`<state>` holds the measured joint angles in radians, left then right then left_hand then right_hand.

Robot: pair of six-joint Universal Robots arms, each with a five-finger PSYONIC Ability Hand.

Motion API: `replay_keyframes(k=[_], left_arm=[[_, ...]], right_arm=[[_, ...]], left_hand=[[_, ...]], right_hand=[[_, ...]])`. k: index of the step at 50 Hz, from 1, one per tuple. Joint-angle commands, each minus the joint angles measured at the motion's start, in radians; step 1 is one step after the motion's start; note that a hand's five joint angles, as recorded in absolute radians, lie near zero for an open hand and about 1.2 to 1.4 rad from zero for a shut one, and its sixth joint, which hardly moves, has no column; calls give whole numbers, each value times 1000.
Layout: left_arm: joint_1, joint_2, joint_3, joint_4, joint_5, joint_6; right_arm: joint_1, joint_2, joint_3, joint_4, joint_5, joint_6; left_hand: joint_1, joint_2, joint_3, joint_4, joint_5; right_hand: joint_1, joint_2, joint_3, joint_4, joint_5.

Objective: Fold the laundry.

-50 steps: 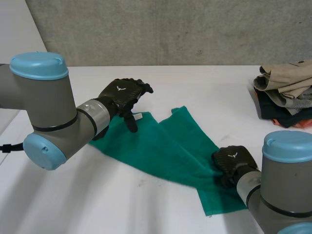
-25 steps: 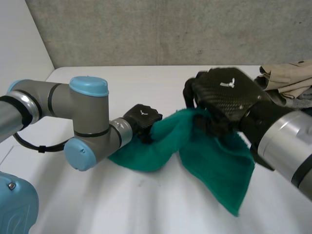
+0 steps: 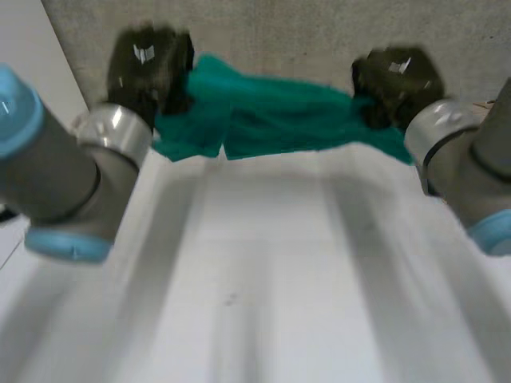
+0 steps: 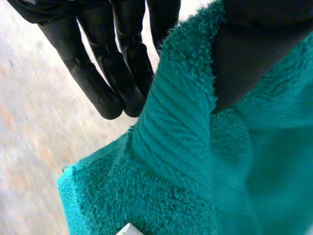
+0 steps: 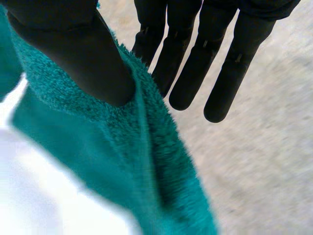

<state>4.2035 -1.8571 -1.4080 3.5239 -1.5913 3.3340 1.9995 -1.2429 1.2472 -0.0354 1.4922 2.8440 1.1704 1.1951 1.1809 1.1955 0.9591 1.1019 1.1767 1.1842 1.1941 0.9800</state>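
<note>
Towel (image 3: 271,120) of green terry cloth hangs stretched between the two hands, held up off the white bench (image 3: 263,279) in front of the grey concrete wall (image 3: 279,32). In the head view the left hand (image 3: 148,68) grips one upper end of the cloth and the right hand (image 3: 395,80) grips the other. The upper edge runs nearly level from one to the other, and the lower edge sags in uneven folds just above the bench's far side. The left arm (image 3: 56,167) and the right arm (image 3: 463,167) reach up from either side of the bench. In the left wrist view that hand's thumb (image 4: 254,49) presses down on the ribbed border of the towel, pinching it; the other fingers (image 4: 112,73) lie straight beside the cloth's edge and apart from it. A small white label (image 4: 129,229) peeps out at the towel's corner. In the right wrist view the thumb (image 5: 73,54) clamps the fluffy edge in the same manner, so this hand too is closed on the cloth by a pinch, while its remaining fingers (image 5: 195,63) extend straight beyond the edge, clear of the towel.
</note>
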Motion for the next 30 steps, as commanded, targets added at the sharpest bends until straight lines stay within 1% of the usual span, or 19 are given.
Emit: replay_keyframes(k=[1,2,3,5,6,7,9,10,13,14,18,21,24,25,30], left_arm=[[-34,-92,-258,49,-16,-5],[-36,-117,-264,53,-19,-5],[-34,-164,-266,53,-24,-2],[-30,-206,-261,41,-32,-1],[-28,-221,-255,29,-33,-1],[-19,-241,-240,-6,-41,-5],[-13,-240,-223,-63,-42,-8],[-8,-223,-203,-119,-39,-10],[0,-183,-174,-203,-35,-14],[9,-147,-155,-258,-27,-21],[39,-91,-120,-356,10,-47],[65,-73,-94,-420,46,-56],[90,-71,-80,-470,62,-54],[105,-73,-75,-506,73,-54],[139,-89,-85,-577,77,-54]], right_arm=[[13,120,193,-21,-64,-35],[13,137,207,-23,-64,-43],[13,176,225,-29,-63,-61],[15,212,231,-26,-56,-84],[15,229,232,-24,-50,-98],[12,252,232,-21,-35,-116],[10,266,227,-18,-17,-136],[10,267,224,-17,-9,-146],[10,261,215,0,20,-166],[11,252,218,8,26,-166],[16,226,233,18,25,-153],[24,212,244,17,25,-146],[25,198,253,15,25,-143],[25,197,253,15,23,-143],[18,191,253,15,23,-143]], left_hand=[[226,201,215,201,263],[206,181,195,181,243],[113,88,102,88,149],[-43,-68,-54,-68,-6],[-111,-135,-121,-136,-74],[-234,-258,-244,-259,-197],[-346,-370,-356,-371,-309],[-460,-484,-470,-485,-423],[-598,-623,-609,-624,-562],[-625,-650,-635,-650,-588],[-687,-711,-697,-712,-650],[-684,-709,-694,-709,-647],[-666,-691,-677,-691,-630],[-643,-668,-654,-668,-606],[-584,-609,-595,-609,-547]], right_hand=[[294,220,212,202,242],[294,220,212,202,242],[294,220,212,202,242],[294,220,212,202,242],[294,220,212,202,242],[294,220,212,202,242],[294,220,212,202,242],[294,220,212,202,242],[294,220,212,202,242],[294,220,212,202,242],[294,220,212,202,242],[294,220,212,202,242],[294,220,212,202,242],[294,220,212,202,242],[294,220,212,202,242]])
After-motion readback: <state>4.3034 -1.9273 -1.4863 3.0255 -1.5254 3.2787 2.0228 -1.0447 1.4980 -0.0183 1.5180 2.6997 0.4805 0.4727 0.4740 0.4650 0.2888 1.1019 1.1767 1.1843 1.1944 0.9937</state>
